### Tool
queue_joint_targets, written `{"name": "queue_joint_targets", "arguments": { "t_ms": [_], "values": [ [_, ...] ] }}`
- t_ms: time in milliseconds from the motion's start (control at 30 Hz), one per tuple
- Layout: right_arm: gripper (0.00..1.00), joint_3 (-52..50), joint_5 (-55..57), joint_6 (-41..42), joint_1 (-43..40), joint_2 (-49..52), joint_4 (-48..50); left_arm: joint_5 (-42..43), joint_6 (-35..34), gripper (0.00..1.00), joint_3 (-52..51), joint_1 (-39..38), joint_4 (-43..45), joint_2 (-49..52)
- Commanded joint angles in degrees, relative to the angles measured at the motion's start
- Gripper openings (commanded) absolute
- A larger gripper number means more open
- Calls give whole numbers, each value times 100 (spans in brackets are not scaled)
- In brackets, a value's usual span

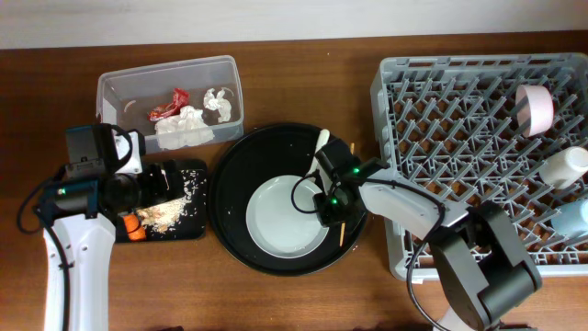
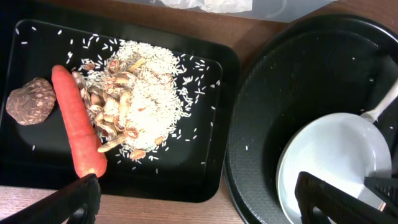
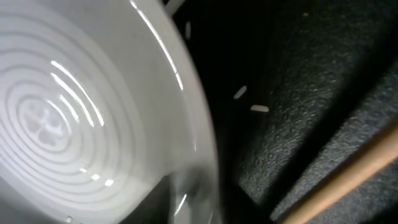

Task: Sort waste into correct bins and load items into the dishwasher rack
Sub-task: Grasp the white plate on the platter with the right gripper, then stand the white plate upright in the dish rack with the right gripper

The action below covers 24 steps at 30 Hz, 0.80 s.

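My left gripper [image 2: 199, 205] is open and empty, hovering over the shallow black tray [image 2: 211, 162]. That tray holds beige rice crumbs [image 2: 149, 99], an orange carrot piece [image 2: 78, 124] and a brown food lump [image 2: 31, 101]. My right gripper [image 1: 329, 207] is down at the right rim of the wide white plate-bowl [image 1: 280, 216], closed on that rim [image 3: 193, 143]. The view there is blurred. A white fork [image 1: 320, 145] and a thin wooden stick [image 3: 348, 180] lie beside the plate-bowl. The clear tub [image 1: 165, 66] holds the red wrapper [image 1: 170, 103] and white napkins [image 1: 184, 127].
The plate-bowl, fork and stick lie in a large round black tray [image 1: 234, 170] at the table's middle. The grey dishwasher rack [image 1: 459, 119] at the right holds a small bowl [image 1: 533, 108], a white cup [image 1: 562, 168] and a pale blue cup [image 1: 571, 221].
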Motion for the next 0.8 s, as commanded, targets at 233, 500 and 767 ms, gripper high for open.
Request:
{"name": "queue_joint_targets", "arguments": {
  "t_ms": [233,500,767],
  "values": [
    [4,2332,3445,-140,31,-1327,-1753,-22,-33,99,13,22,-9,-52],
    [4,2789,8592,-256,-2465,-1694,-522,-22,-33,99,13,22,-9,-52],
    [4,2785,8419,-1307,-3375,-42,1084,-22,-33,99,13,22,-9,-55]
  ]
}}
